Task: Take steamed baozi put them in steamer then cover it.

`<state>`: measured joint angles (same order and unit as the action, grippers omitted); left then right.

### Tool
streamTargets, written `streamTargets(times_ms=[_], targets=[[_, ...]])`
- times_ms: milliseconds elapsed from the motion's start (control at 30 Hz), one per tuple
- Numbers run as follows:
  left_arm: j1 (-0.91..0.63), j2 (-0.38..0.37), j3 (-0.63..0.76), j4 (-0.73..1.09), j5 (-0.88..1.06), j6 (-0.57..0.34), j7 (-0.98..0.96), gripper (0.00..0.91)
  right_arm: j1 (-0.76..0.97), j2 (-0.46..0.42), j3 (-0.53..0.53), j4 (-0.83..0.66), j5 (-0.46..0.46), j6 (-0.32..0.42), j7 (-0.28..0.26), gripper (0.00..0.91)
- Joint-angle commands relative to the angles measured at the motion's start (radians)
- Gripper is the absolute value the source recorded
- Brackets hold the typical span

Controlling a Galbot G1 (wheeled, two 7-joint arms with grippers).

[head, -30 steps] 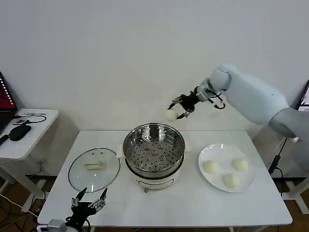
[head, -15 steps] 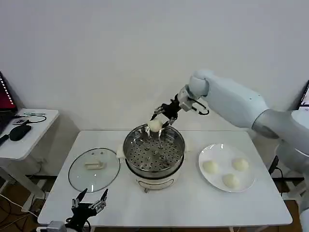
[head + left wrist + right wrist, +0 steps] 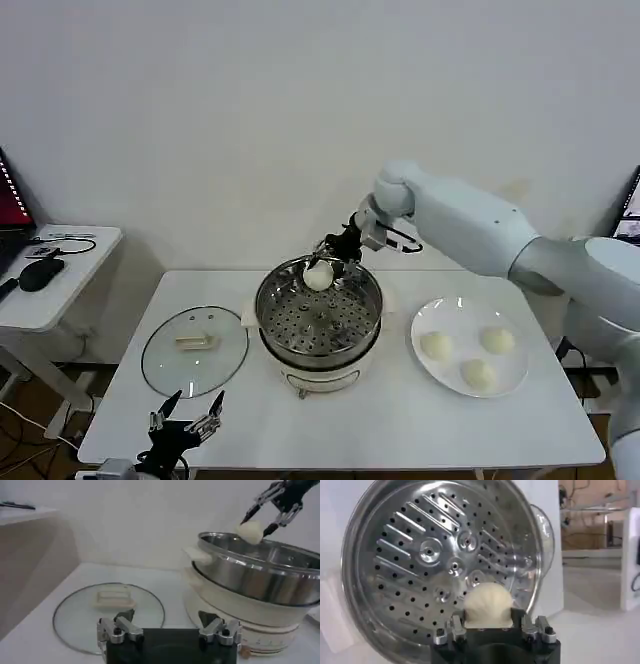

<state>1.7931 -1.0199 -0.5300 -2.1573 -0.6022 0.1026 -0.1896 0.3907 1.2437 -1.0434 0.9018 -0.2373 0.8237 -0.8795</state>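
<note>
A: Head view – right hand (image 3: 330, 262) is hanging over the far rim of the steamer (image 3: 319, 312), clenched on one baozi (image 3: 318, 275). Bun is sitting just above the perforated tray (image 3: 315, 320), not resting on it yet.

B: Right wrist cam is agreeing: bun (image 3: 487, 605) is pinched between the fingers (image 3: 451, 628), w/ the tray (image 3: 420, 555) right below. Tray is looking bare so far.

A: Other three baozi (image 3: 466, 354) are waiting on the white plate (image 3: 440, 384), right of the steamer. Cover (image 3: 195, 349) is lying flat on the counter (image 3: 400, 430), left of the steamer, handle up.

B: Left hand (image 3: 187, 423)?

A: Idling at the near-left counter edge, fingers spread, gripping nothing. Left wrist cam is showing the cover (image 3: 108, 611) just ahead of it.

B: So for doing this step well: I'm thinking lower the bun till it's touching the tray before letting go – a drop could make it roll.

A: Agreed. Also keep it toward the far side, not centre; three more need room. Lift straight up after, so the fingers aren't catching the rim.

B: Soft bun, so a gentle release prob. avoids denting or sticking.
</note>
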Motion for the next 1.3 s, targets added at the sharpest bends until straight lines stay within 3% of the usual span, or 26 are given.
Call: streamTargets(times_ms=[33,700,733,833,1300], targets=[[0.001,0.0,0.0,-0.003,0.0,0.0,0.0,0.907,-0.013,0.019,0.003,-0.021,-0.079,0.01,0.008,0.615],[-0.004,-0.006,0.007,-0.02,-0.005,0.0,-0.005,0.907,-0.061,0.052,0.023,-0.074,-0.095,0.009,0.009,0.615],[-0.004,-0.007,0.008,-0.02,-0.005,0.0,-0.005,0.907,-0.062,0.052,0.023,-0.074,-0.095,0.009,0.009,0.625],[-0.004,-0.007,0.01,-0.016,-0.005,0.0,-0.006,0.907,-0.064,0.054,0.025,-0.076,-0.092,0.009,0.014,0.907],[-0.005,-0.004,0.011,-0.016,-0.004,0.0,-0.009,0.907,-0.038,0.031,0.042,-0.051,-0.045,0.006,0.026,0.907]])
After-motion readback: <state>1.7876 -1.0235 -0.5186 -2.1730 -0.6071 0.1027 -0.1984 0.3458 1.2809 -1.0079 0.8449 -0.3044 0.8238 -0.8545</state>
